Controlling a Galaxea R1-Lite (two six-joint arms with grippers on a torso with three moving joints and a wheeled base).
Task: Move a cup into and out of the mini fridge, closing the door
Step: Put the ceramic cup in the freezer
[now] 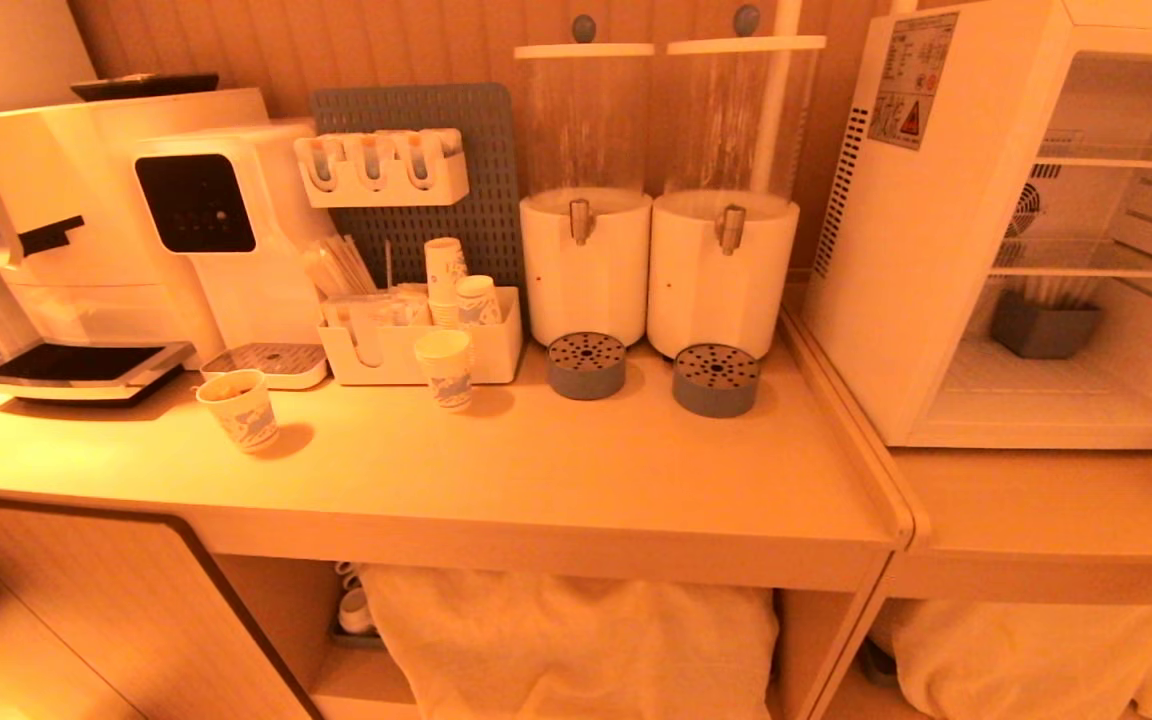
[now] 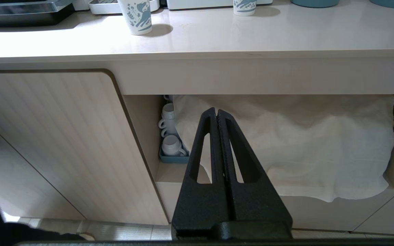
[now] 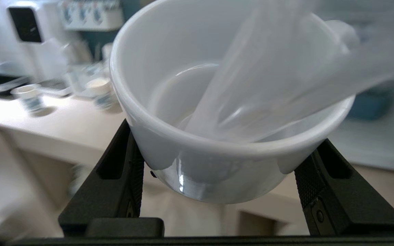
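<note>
Counter [image 1: 536,470] crowded with paper cups and dispensers; mini fridge [image 1: 921,250] standing open beside it. Right gripper [image 3: 217,171] spread wide, clamping the cup [image 3: 224,112] between its jaws, low on the body. Left gripper [image 2: 217,116] pressed shut, empty, parked below. Risk: slipping from that low pinch, or clipping the wire shelf.

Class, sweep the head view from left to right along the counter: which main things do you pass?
Paper cup → water machine with a black screen → holder of paper cups → left drink dispenser → right drink dispenser → mini fridge, standing open.
</note>
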